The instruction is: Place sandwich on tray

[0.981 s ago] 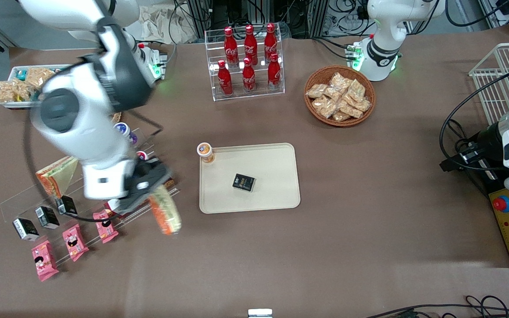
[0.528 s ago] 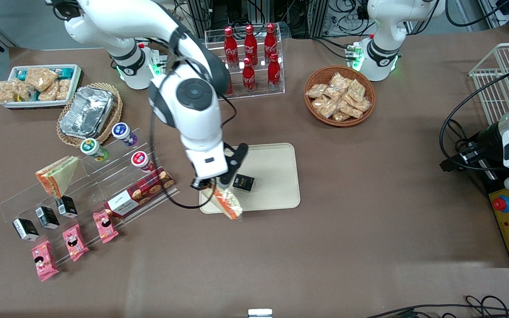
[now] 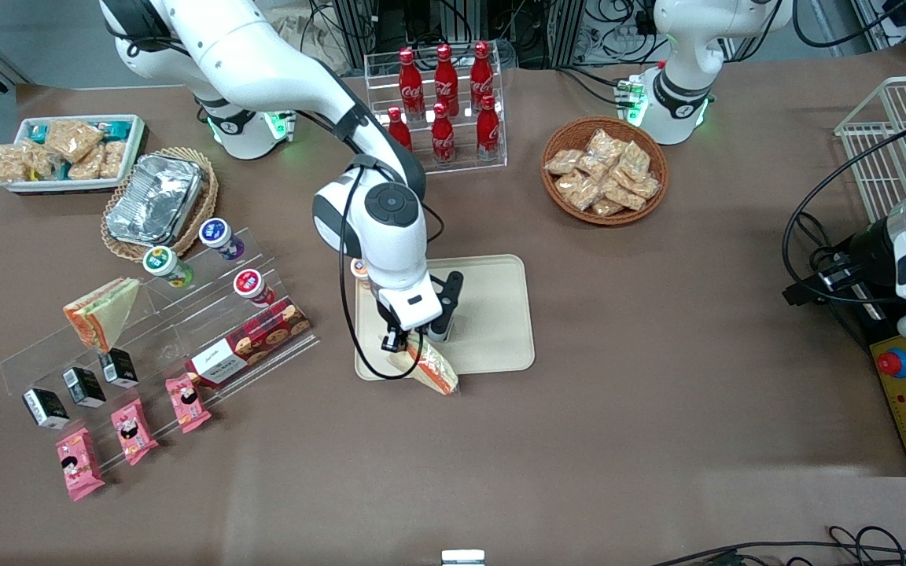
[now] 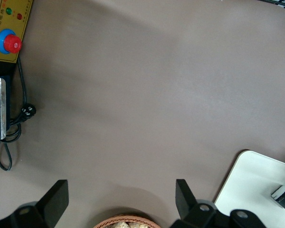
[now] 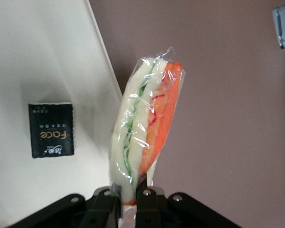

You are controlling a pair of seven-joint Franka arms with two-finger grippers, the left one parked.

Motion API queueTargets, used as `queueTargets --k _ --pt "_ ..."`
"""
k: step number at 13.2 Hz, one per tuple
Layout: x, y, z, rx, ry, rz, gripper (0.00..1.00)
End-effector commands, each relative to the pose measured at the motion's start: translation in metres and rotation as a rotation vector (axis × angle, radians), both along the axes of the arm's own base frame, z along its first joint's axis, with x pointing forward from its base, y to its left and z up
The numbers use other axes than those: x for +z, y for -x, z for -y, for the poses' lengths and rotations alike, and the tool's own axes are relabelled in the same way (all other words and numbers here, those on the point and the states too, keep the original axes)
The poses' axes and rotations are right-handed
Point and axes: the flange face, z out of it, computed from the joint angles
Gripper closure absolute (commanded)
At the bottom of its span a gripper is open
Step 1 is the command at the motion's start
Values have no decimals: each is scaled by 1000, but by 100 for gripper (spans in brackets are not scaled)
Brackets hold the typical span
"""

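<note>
My right gripper [image 3: 410, 348] is shut on the sandwich [image 3: 434, 371], a wrapped wedge of white bread with orange and green filling. It holds the wedge by one end over the near rim of the cream tray [image 3: 494, 314], the wedge pointing out over the brown table. In the right wrist view the sandwich [image 5: 145, 123] stands edge-on between the fingers of the gripper [image 5: 128, 192], straddling the edge of the tray [image 5: 38, 57]. A small black box [image 5: 51, 129] lies on the tray beside it. A second wedge sandwich [image 3: 103, 312] leans on the acrylic rack at its back left side.
An orange-lidded cup [image 3: 359, 267] stands at a tray corner, partly hidden by the arm. The acrylic rack [image 3: 185, 338] holds cups, a biscuit box and small packs. A cola bottle stand [image 3: 441, 102], snack basket [image 3: 604, 169], foil pan [image 3: 156, 196] and snack dish [image 3: 68, 149] lie farther from the camera.
The arm swung from above the acrylic rack toward the tray, carrying the sandwich. In the last half second it moved slightly farther along the tray's near rim and turned the wedge.
</note>
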Motion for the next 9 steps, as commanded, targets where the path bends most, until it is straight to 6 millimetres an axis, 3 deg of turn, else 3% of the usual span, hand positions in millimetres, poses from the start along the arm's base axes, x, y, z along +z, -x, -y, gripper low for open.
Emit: queueTargets --k 1,4,8,9 --pt "-23 14 5 55 -11 26 100" --pt "-47 29 8 80 -40 30 100" --pt "-49 40 -4 88 -35 21 94" --pt "-49 42 -5 70 -40 14 85"
